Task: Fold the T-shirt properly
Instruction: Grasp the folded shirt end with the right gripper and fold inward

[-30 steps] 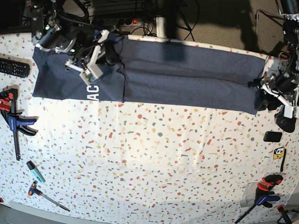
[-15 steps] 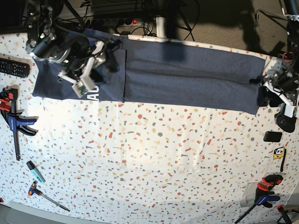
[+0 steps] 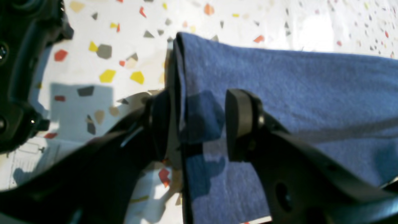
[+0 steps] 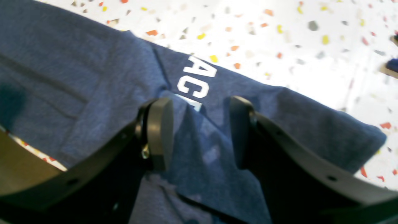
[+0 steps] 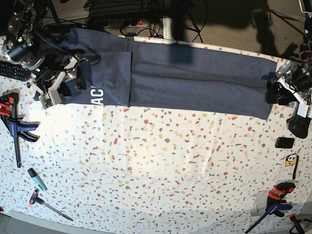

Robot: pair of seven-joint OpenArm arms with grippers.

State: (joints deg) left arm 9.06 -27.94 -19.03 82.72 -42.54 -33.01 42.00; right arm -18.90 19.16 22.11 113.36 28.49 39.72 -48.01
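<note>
Both my hands are spread over the dark blue T-shirt (image 5: 195, 90), one toward each end of it.

The shirt lies in a long band across the far part of the speckled surface (image 5: 161, 165), layered on itself, with a fold line running lengthwise and white letters, "AC" and part of another, showing near its near edge on my right side. My left hand (image 3: 197, 118) has its fingertips apart above the shirt's end, one over the cloth and the other just past the edge; nothing is pinched. My right hand (image 4: 200, 130) is parted too, above the lettered end, with a loose flap of cloth showing between the fingertips. Near the surface's side on my right sits a red and blue clamp (image 5: 15, 127), apart from the shirt.
</note>
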